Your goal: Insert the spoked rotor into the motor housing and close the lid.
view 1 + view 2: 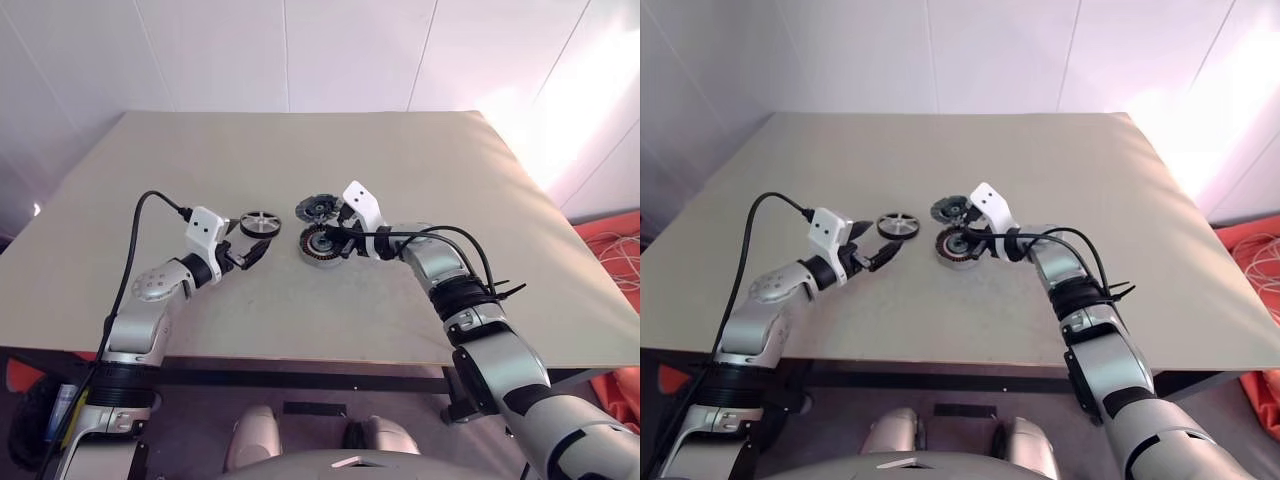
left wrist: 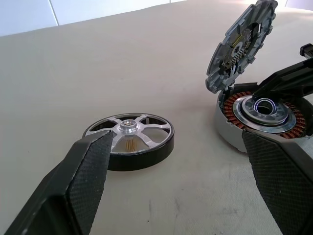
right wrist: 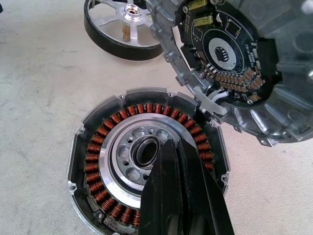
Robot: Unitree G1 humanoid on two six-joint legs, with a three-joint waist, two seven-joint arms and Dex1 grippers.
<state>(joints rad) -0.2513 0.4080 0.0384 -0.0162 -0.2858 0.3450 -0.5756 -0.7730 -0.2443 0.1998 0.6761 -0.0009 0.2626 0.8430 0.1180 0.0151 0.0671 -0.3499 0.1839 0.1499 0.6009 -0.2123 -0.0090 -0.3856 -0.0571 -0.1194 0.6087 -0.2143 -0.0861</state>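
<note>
Right gripper [image 3: 168,147] closed, apparently atop motor housing [image 3: 98,147]

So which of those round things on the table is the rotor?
Look at the beige table, just ahead of the left gripper. The spoked rotor lies flat there, apart from the motor housing with copper coils: an open wheel you can see through.

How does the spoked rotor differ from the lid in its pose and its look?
The spoked rotor lies flat on the table, apart from the motor housing; the lid stands tilted up at the housing's far edge. The rotor is an open wheel with silvery spokes and a dark outer band; the lid is a solid grey disc with a notched rim, and its inner face carries a dark round board. Both are round, and neither gripper holds them.
</note>
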